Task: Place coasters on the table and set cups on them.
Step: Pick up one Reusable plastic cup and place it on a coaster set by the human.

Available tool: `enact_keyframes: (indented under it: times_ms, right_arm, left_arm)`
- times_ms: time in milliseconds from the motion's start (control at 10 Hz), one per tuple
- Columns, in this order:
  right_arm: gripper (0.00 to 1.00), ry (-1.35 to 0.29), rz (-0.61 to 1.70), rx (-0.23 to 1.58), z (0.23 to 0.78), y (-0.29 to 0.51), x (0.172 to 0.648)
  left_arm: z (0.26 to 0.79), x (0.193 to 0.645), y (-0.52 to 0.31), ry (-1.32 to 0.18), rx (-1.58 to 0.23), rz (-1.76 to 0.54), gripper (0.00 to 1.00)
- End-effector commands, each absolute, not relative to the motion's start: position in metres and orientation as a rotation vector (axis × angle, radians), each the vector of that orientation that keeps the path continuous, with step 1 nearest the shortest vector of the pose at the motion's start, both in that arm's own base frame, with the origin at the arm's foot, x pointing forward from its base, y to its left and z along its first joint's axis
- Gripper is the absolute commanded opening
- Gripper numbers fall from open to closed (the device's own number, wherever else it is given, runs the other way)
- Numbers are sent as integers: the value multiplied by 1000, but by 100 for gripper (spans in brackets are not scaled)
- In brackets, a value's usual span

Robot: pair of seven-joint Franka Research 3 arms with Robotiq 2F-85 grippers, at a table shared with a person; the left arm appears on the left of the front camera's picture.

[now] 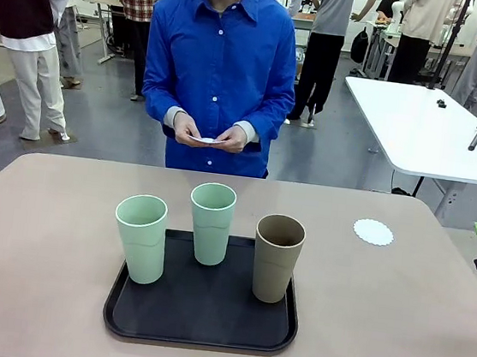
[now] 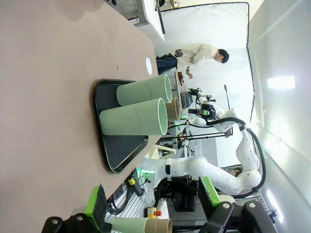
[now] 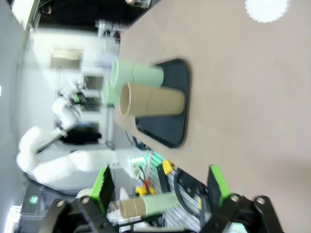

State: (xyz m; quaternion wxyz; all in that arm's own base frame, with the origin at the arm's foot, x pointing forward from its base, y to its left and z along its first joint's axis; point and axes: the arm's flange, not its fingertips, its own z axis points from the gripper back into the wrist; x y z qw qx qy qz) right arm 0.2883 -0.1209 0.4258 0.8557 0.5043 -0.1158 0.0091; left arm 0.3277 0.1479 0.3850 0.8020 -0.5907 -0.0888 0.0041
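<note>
While one coaster (image 1: pixel 373 232) lies flat on the desk (image 1: pixel 41 251) at the right of the front view, well apart from the tray (image 1: pixel 200 316), the cups stand upright on that tray at centre frame: a mint cup (image 1: pixel 140 238), a second mint cup (image 1: pixel 211 224) and a brown cup (image 1: pixel 277 258). The person's hands (image 1: pixel 209 135), at upper centre, hold more white paper, likely the other coasters.

The left gripper (image 2: pixel 151 204) stands spread and empty at the bottom of its wrist view. The right gripper (image 3: pixel 159 189) is likewise released, grasping nothing.

The cups look light and stiff, and their matte walls should not slip much against the green pads (image 3: pixel 104 185). Tall and tapered, they would tip easily, so a level hold across the body, somewhat above the middle, seems soundest. The brown cup sits nearest the laid coaster. That coaster looks thin and limp — hard to pinch off a flat desk, and liable to slide as a cup lands on it.
</note>
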Motion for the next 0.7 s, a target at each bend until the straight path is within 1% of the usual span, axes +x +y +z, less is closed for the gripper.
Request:
enact_keyframes:
  times_ms: [0,100,200,300,600]
  right_arm:
    - [100,-241,403,901,447,-111,303]
    - [100,-219,538,813,461,-97,315]
    - [100,-211,609,755,474,-81,329]
    - [100,-177,733,671,484,-60,343]
    - [100,-237,942,517,492,17,375]
  left_arm:
    - [385,327,149,-196,-1276,11,100]
    - [385,327,149,-196,-1276,11,100]
    - [385,327,149,-196,-1276,11,100]
    - [385,327,149,-196,-1276,11,100]
    - [385,327,149,-196,-1276,11,100]
